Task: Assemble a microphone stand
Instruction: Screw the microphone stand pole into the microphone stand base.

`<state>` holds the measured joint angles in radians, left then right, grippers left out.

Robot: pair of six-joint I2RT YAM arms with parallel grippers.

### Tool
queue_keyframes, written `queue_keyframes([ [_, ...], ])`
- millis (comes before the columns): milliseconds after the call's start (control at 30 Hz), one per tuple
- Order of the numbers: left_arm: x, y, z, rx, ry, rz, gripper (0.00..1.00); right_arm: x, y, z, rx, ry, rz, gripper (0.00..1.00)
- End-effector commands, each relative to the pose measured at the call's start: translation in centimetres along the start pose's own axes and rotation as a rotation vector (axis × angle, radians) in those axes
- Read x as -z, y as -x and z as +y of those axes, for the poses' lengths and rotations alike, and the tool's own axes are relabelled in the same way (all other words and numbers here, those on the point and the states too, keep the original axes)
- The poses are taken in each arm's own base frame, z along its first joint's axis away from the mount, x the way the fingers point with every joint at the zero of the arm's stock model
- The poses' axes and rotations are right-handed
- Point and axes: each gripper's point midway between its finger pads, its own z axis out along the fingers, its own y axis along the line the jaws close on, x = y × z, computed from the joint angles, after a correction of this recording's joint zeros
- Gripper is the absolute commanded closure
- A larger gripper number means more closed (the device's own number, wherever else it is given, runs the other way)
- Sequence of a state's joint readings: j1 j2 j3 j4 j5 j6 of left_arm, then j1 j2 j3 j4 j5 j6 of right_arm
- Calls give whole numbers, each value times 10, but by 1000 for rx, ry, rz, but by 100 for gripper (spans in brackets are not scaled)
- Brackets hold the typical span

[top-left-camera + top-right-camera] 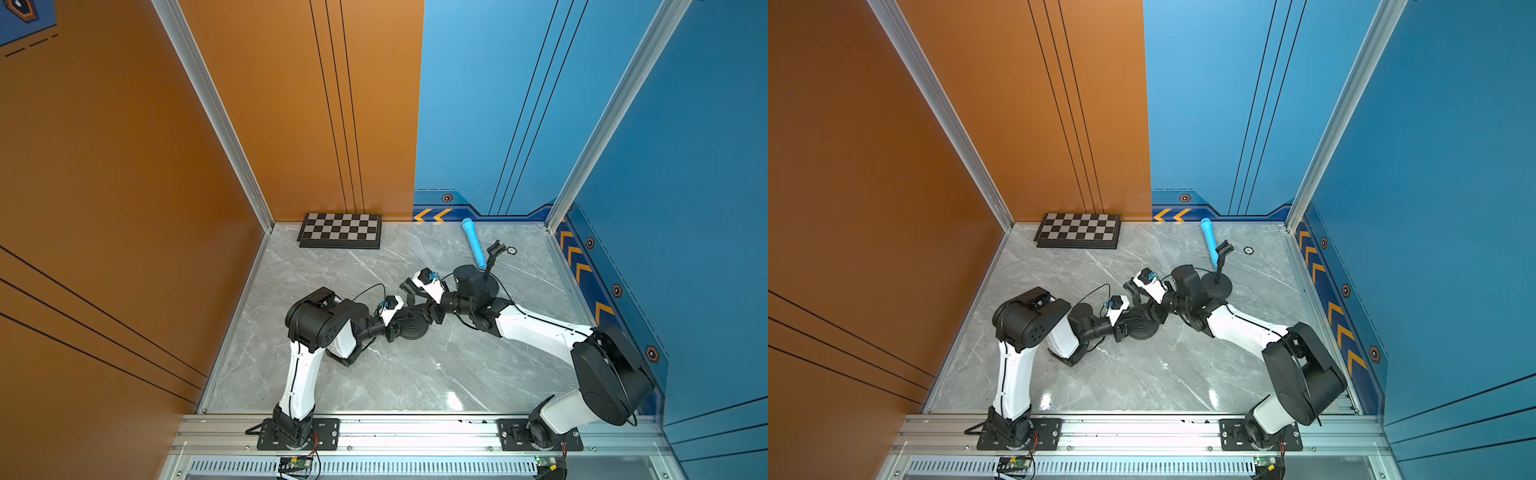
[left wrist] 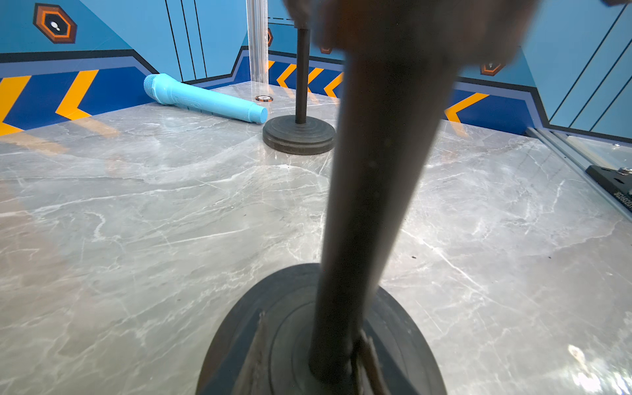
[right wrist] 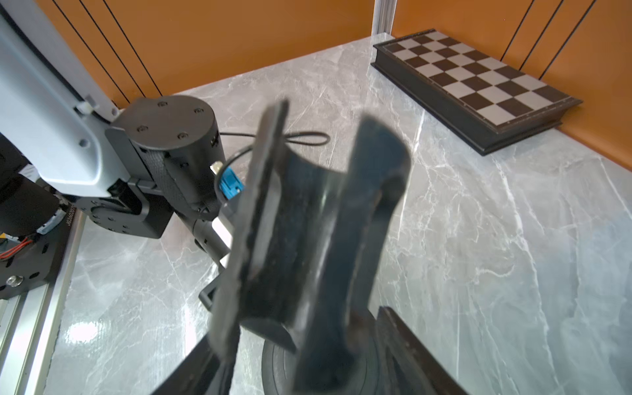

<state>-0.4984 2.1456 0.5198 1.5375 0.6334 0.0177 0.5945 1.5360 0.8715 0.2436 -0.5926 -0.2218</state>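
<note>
A black round base stands mid-table with an upright pole in it. A U-shaped clip, blurred, tops the pole. My left gripper straddles the foot of the pole, open: one finger rests against the pole and the opposite one stands clear. My right gripper is open below the clip, its fingers wide of the stem. In a top view the two grippers meet over this base. A light blue microphone lies at the back right.
A second black stand with its own clip stands behind my right forearm, next to the microphone's end. A chessboard lies against the back wall. A small round token sits near the back right corner. Walls close three sides.
</note>
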Motion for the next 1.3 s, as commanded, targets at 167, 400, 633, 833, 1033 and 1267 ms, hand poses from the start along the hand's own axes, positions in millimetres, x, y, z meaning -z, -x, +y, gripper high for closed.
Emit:
queue_keyframes([
  [167,6,-52,-5,123,-3,155,59,-11,24,-7,41,10,-63,54],
  [400,5,-52,-4,125,-5,155,59,-13,15,-14,29,-46,-48,77],
  [633,5,-53,-4,125,0,156,59,7,0,-44,-55,-450,-59,100],
  [833,5,-54,-3,127,5,158,59,25,-22,-32,-141,-902,-97,100],
  [1033,4,-55,-4,132,3,161,59,-8,-21,-7,-216,-839,-94,100],
  [1267,6,-54,-4,126,4,160,59,-14,-14,10,-115,-391,14,58],
])
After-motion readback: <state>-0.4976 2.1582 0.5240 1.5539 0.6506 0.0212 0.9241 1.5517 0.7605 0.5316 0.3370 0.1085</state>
